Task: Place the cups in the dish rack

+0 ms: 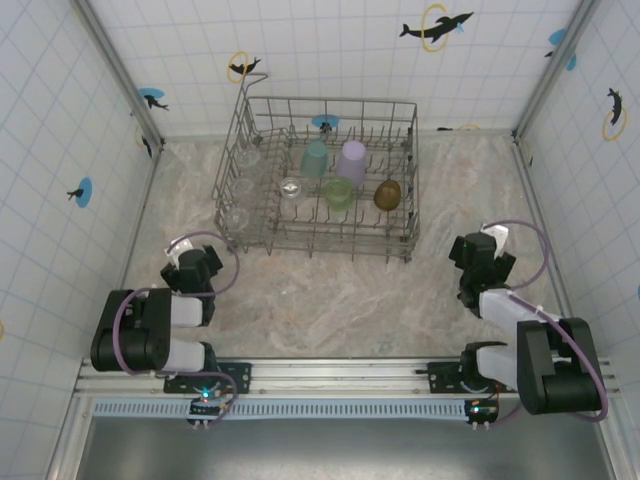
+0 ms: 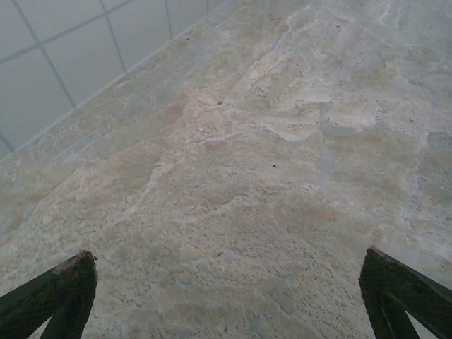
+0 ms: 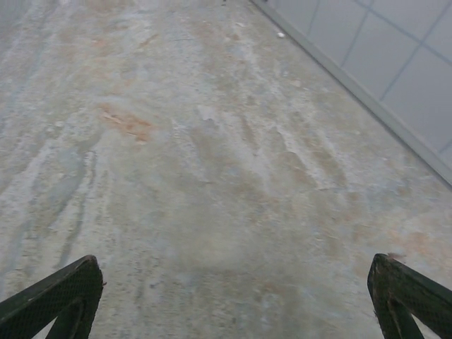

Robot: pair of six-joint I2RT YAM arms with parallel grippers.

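My left end effector (image 2: 226, 256) and right end effector (image 3: 234, 260) hang spread wide over bare table (image 1: 330, 290), gripping nothing. The dish rack (image 1: 320, 245) stands ahead of both, between them. Inside it sit the teal cup (image 1: 315, 157), lavender cup (image 1: 351, 157), green cup (image 1: 339, 192), amber cup (image 1: 387, 193) and a clear cup (image 1: 290, 186). I judge the loading finished, so the next move calls only for parking the arms.

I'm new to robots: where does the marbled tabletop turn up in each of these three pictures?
Top external: the marbled tabletop lies mid-picture, between the dish rack and the arm bases.
Left wrist: it stretches beyond the open left gripper to the tiled wall, upper left.
Right wrist: beyond the open right gripper, wall upper right.
Shared landmark: the seam where tabletop meets wall.
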